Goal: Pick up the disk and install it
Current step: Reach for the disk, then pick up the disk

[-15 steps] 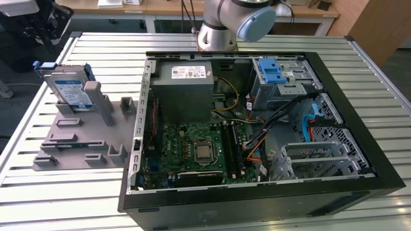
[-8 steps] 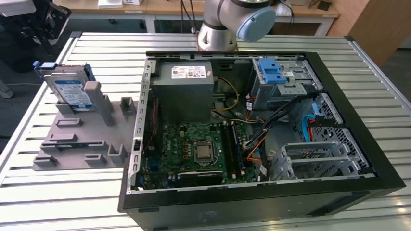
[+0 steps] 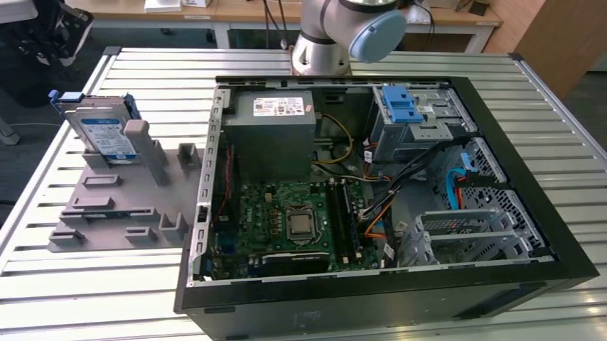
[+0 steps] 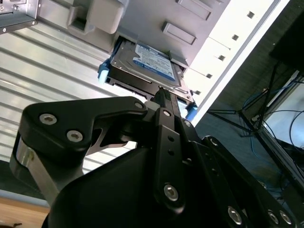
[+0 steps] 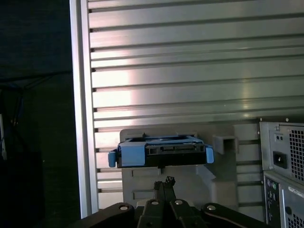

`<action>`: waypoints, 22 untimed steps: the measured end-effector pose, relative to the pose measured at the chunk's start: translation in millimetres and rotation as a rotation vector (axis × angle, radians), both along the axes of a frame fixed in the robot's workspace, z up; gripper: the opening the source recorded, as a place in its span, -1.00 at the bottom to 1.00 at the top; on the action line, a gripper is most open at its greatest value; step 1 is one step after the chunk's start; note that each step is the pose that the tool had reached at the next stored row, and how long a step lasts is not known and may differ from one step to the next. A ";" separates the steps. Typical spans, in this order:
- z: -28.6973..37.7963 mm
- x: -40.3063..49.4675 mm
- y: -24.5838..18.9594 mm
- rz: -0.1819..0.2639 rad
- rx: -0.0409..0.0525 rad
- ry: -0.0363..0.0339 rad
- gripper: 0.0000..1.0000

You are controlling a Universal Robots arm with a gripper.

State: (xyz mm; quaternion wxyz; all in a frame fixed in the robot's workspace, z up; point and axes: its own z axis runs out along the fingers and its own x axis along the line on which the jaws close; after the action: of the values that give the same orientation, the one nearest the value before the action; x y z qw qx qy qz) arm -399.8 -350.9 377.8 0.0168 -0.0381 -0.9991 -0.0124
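Note:
The disk stands on edge in a slot of the grey holder, at the exterior view's left, beside the open computer case. It is silver with a blue-and-white label and blue side rails. In the first wrist view the disk lies edge-on just beyond my gripper, whose fingers are pressed together with nothing between them. In the second wrist view my gripper sits close to the disk, apart from it.
Inside the case are a grey power supply, a green motherboard and a drive bay with a blue latch. The slatted metal table carries everything. My arm's base stands behind the case.

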 end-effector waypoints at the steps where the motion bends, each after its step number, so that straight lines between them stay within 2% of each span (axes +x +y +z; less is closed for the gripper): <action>1: -0.1 -2.1 0.0 0.000 0.0000 -0.0001 -0.79; 9: -1.0 -17.3 0.7 0.000 0.0000 -0.0018 -0.79; 22: -1.0 -19.8 0.7 0.000 0.0000 -0.0017 -0.79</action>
State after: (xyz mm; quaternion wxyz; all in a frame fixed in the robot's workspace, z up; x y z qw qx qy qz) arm -419.6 -350.2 376.8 0.0159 -0.0381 -0.9991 -0.0125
